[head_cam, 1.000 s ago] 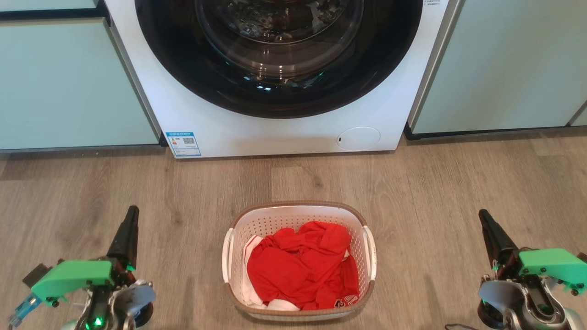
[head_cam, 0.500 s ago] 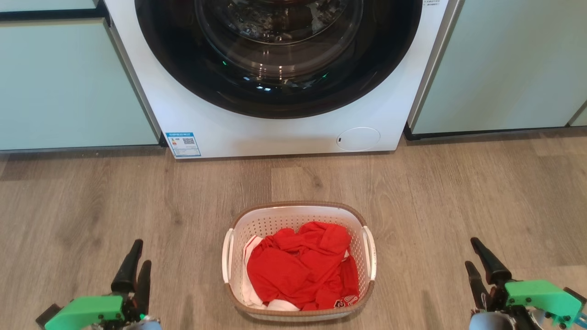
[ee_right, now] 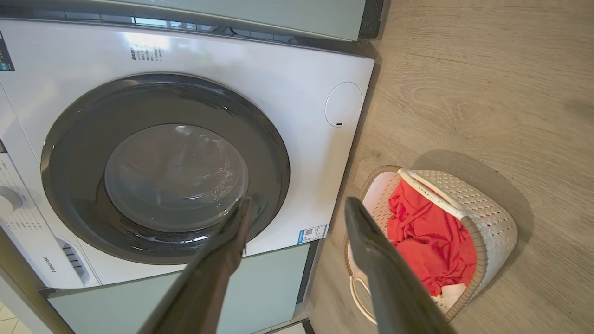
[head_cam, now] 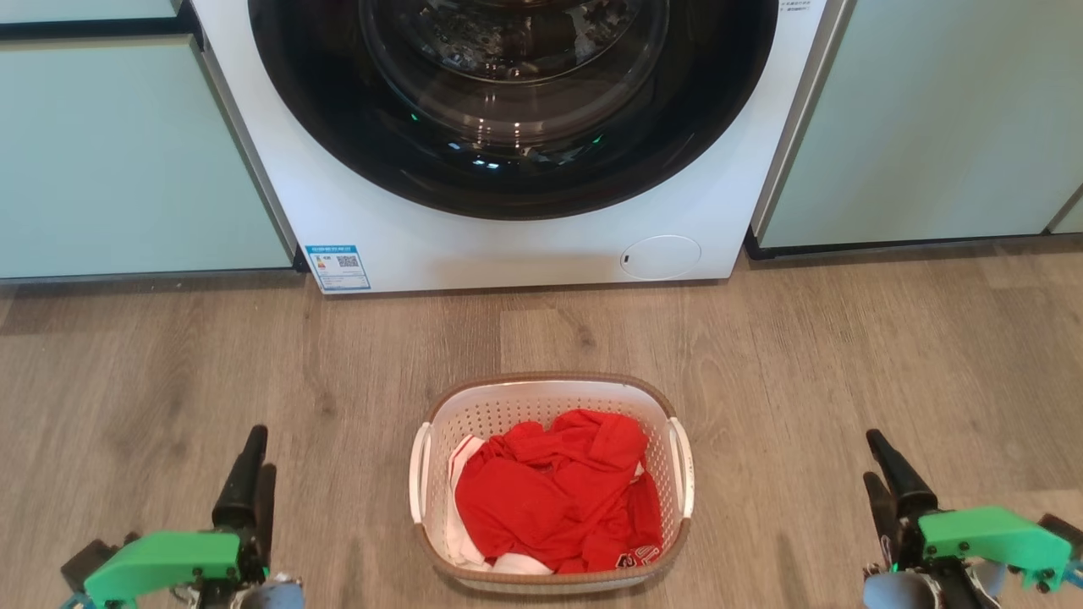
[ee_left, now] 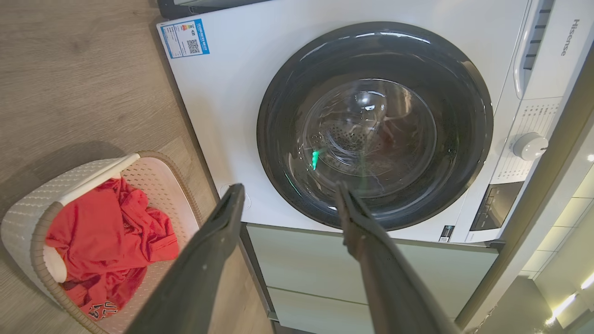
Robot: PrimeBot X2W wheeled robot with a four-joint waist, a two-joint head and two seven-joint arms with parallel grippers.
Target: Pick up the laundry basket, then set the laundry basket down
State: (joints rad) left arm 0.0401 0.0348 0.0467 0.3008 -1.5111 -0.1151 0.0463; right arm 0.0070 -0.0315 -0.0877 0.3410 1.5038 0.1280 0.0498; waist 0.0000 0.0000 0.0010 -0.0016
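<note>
Bright, sharp pictures; reflections glint on the washer door (head_cam: 512,93).

left gripper (head_cam: 261,452): low at left, fingers pointing up and forward, jaws parted, gripping nothing | right gripper (head_cam: 870,457): low at right, fingers pointing up and forward, jaws parted, gripping nothing

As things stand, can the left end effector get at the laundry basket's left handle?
Probably yes: the left end effector is open, apart from the laundry basket, with bare floor between it and the left handle.
</note>
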